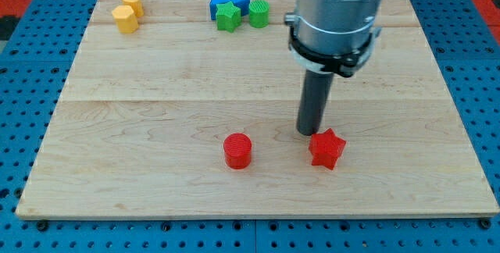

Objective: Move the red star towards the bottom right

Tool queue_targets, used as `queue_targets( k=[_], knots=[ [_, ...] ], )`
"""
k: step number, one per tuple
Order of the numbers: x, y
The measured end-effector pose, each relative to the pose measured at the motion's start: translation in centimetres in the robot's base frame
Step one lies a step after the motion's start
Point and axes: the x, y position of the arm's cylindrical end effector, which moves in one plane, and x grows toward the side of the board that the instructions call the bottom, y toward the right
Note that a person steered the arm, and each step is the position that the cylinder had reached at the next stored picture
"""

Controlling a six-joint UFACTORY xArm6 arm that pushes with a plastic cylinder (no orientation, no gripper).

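The red star (pixel 326 148) lies on the wooden board (pixel 156 89) right of centre, near the view's bottom. My tip (pixel 309 132) stands just above and left of the star, touching or almost touching its upper left edge. The dark rod rises from there to the grey arm body (pixel 337 11) at the view's top.
A red cylinder (pixel 237 151) lies left of the star. Two yellow blocks (pixel 126 11) sit at the top left. Two blue blocks (pixel 230 1), a green star (pixel 228 17) and a green cylinder (pixel 258 13) cluster at the top centre. A blue pegboard (pixel 31 89) surrounds the board.
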Motion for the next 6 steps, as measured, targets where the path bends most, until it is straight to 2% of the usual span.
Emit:
queue_targets(
  k=[2, 3, 6],
  knots=[
    [3.6, -1.2],
    [3.6, -0.1],
    [3.6, 7.0]
  ],
)
